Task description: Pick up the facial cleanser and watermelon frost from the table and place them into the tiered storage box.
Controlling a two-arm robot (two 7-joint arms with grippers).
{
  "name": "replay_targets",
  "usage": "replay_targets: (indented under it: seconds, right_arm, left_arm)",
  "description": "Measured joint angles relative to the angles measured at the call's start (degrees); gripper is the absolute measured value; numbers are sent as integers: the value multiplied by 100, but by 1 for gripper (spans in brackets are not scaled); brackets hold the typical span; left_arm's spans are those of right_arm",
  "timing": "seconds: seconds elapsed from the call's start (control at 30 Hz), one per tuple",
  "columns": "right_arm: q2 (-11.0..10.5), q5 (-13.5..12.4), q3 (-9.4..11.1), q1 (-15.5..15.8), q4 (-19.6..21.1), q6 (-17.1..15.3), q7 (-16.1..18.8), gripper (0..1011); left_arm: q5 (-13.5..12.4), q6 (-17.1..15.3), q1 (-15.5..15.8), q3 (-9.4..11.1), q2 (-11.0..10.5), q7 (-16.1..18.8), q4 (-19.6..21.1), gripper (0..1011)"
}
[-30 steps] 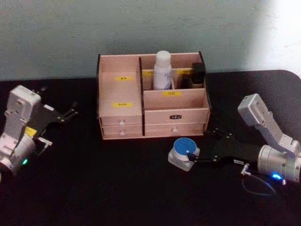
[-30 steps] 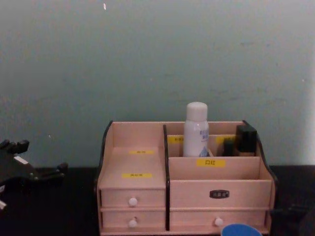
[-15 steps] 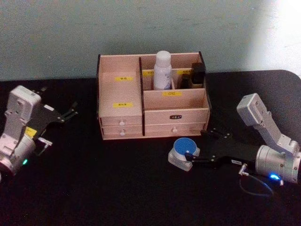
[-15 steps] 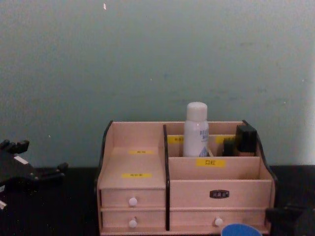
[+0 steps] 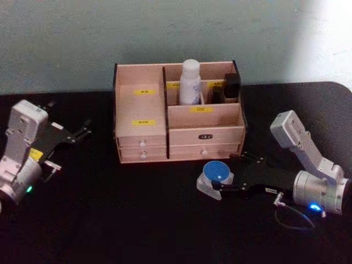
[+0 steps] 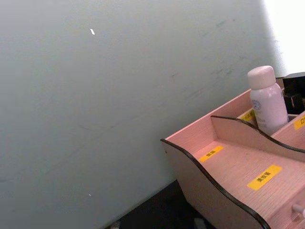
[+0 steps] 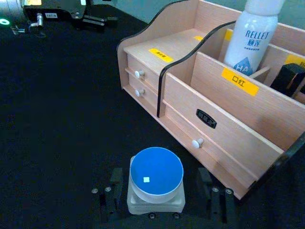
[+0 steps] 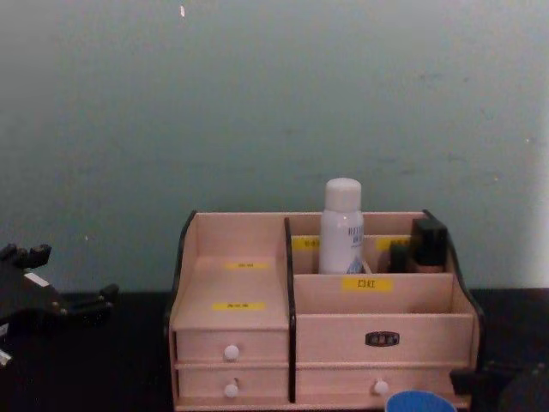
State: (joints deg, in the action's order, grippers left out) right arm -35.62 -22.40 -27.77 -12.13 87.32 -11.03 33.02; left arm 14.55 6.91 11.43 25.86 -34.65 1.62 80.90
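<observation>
Your right pincer (image 7: pixel 159 182), wide, straddles the jar (image 5: pixel 215 175), likely light and rigid; grip its squared base. Left pincer (image 5: pixel 71 123) idles wide at the bench's (image 5: pixel 110 220) left edge.

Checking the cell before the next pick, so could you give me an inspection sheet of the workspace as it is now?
Surface: black table, no spills seen.
Job's things: tiered storage box at the back centre, drawers shut; white bottle upright in a rear compartment; blue-lidded jar on the table in front of the box's right half.
Clutter: dark items in the box's rear right compartment.
Grippers: right gripper open, one finger on each side of the jar, gaps showing; left gripper open, parked at the table's left.
Cables: blue cable loop at the right wrist, lying on the table.
Surroundings: pale green wall; nothing else seen.
</observation>
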Motion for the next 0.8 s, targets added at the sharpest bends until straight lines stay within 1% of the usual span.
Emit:
replay_targets:
  seconds: [0.33, 0.8]
  right_arm:
    - [51, 44, -74, -68, -90, -18, -28, 1000]
    - [73, 111, -122, -99, -124, -26, -55, 1000]
  left_arm:
    - [0, 0, 0, 0, 0, 0, 0, 1001]
    - [0, 0, 0, 0, 0, 0, 0, 1001]
